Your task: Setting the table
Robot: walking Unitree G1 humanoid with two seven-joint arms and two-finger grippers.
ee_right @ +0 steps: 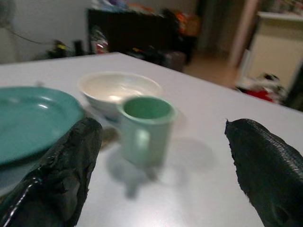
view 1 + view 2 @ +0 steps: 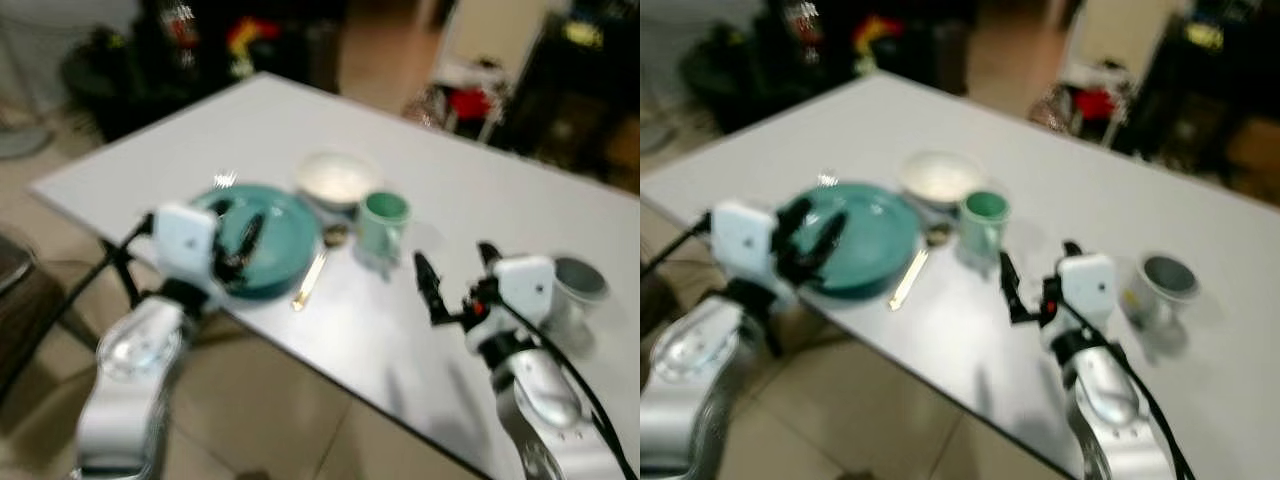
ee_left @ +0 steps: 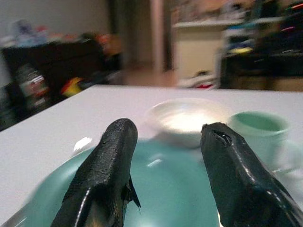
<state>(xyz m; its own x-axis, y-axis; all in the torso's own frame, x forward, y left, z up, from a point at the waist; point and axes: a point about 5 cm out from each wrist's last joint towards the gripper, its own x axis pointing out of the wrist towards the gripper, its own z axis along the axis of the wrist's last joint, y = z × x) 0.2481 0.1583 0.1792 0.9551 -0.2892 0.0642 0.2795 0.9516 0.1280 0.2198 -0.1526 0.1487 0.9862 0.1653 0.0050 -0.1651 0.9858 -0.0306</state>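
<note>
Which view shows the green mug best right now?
The right wrist view: the green mug stands close and unblocked, between the open right tool's fingers. Head views show it small and blurred; the left wrist view shows only part.

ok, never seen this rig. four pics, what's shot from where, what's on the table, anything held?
It is a humanoid robot with two silver arms, each ending in a two-fingered black hand. The two wide pictures come from its head camera, looking down at a white table. The two close ones come from wrist cameras, looking along each hand's fingers. On the table: a teal plate, a white bowl, a green mug, a spoon and a grey cup. The left hand hovers over the plate; the right hand is near the mug. Both are open, holding nothing.
</note>
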